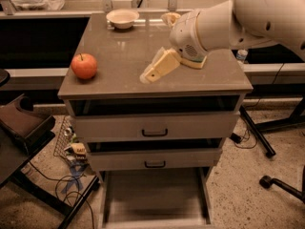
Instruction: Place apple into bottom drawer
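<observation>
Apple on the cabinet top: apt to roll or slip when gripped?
Likely rolls if nudged: the apple is round and sits free near an edge of the cabinet top. Probably firm, and its smooth skin may slip in a pinch. The gripper hovers over the middle of the top, apart from the apple.

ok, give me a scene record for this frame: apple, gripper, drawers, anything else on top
apple: on the cabinet top, front-left, nothing touching it
gripper: over the middle of the cabinet top, right of the apple, apart from it
bottom drawer: pulled out, apple not in it
top drawer: black handle, front just proud of the cabinet
middle drawer: black handle, below the top drawer
bowl: white, at the back of the cabinet top
task state: apple not yet picked up
</observation>
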{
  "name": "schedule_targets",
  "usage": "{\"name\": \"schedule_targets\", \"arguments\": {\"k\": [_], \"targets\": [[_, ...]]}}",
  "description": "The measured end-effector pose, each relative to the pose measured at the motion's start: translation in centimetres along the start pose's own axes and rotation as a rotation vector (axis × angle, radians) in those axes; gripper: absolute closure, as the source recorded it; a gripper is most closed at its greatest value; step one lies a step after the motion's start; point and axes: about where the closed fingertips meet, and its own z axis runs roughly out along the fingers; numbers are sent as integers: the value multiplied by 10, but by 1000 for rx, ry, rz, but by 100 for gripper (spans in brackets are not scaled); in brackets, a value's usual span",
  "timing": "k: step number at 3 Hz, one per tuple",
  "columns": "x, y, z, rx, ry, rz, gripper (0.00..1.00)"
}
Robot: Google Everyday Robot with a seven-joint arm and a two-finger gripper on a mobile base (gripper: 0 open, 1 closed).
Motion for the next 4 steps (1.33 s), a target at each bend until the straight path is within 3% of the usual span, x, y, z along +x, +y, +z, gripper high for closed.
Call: {"name": "schedule_targets", "arguments": {"k": [2, 4], "targets": [[-3, 0, 19, -21, -7, 11, 0], [-27, -11, 127, -101, -112, 80, 0]]}}
